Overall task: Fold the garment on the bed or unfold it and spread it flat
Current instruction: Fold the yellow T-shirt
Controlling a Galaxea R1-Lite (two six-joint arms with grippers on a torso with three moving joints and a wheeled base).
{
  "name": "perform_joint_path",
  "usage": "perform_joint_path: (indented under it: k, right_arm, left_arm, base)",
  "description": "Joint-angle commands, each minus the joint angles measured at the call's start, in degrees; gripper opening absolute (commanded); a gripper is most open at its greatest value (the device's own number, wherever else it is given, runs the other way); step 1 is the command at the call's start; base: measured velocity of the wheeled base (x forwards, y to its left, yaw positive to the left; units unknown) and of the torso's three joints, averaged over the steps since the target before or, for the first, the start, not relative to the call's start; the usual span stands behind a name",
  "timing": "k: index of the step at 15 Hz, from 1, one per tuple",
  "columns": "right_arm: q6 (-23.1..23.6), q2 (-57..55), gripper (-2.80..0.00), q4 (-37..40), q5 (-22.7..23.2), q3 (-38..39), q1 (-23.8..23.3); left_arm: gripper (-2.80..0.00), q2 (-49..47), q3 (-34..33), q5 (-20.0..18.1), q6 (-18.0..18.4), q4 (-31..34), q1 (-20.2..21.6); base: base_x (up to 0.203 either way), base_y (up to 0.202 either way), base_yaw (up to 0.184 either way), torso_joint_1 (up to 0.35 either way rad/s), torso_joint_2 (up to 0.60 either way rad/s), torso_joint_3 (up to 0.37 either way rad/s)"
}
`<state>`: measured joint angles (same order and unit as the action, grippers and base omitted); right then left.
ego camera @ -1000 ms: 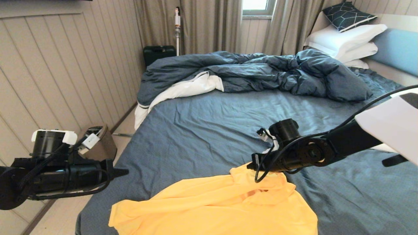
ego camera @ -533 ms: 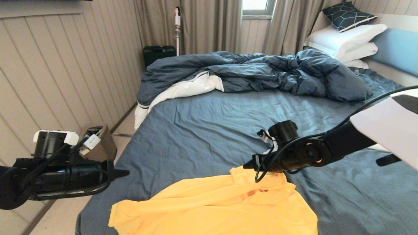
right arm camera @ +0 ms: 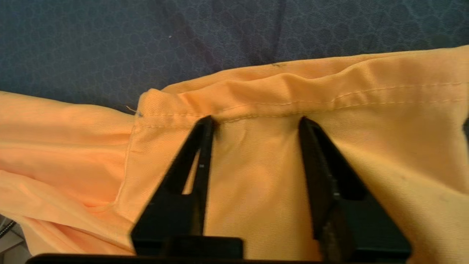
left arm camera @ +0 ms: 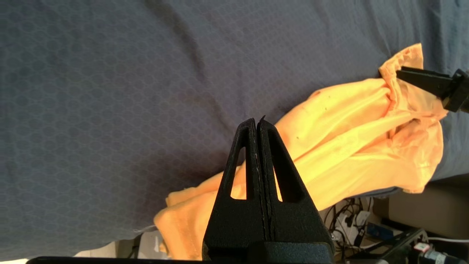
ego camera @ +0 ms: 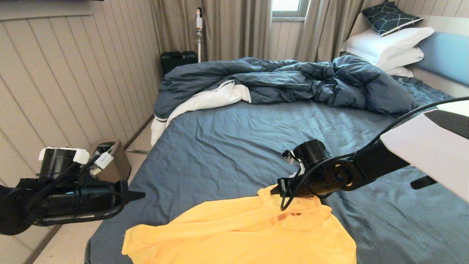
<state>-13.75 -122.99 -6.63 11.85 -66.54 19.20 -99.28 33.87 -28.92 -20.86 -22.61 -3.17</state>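
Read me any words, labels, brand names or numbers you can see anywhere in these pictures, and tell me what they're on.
No readable text shows in any view.
The yellow T-shirt is plain, with only stitched seams by the right gripper.
The left gripper bears no marking.
The patterned cushion carries lines, no letters.
The bin by the bed shows no legible label.

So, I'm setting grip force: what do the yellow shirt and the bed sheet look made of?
The garment looks like thin, matte woven fabric, probably cotton or a blend: fine weave, stitched hem, soft folds. The bed sheet looks like matte woven cloth with a faint hexagon pattern.
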Motion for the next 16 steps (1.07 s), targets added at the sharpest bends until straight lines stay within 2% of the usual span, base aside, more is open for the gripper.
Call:
perform_joint_path:
  k: [1,10,13,16]
  right_arm:
    - [0.0,-0.1,-2.80,-0.1,0.1,0.1,-0.2]
    - [-0.2,5.9,-2.80,-0.1,-1.2,1.9,-0.8]
    - [-0.1,12.7,-2.80,0.0,-1.4,5.8,0.0]
    - [-0.1,19.1,-2.80,-0.3,-1.4,14.2,2.4]
  left_arm:
    - [-2.80,-0.1,0.0,-0.2,-0.1,-0.2,0.0]
    - [-2.80,0.2,-1.1,-0.2,-0.2,-0.2,-1.3]
    - [-2.80,1.1,-1.5,-0.2,-0.2,-0.1,-1.9]
    - [-2.80,2.2,-2.1,-0.1,-0.9,-0.2,-2.4]
  base:
    - [0.000,0.000,0.000,0.000,0.00,0.000]
    - [0.000,0.000,0.000,0.000,0.00,0.000]
    - [0.000,0.000,0.000,0.000,0.00,0.000]
    - [0.000,0.000,0.000,0.000,0.00,0.000]
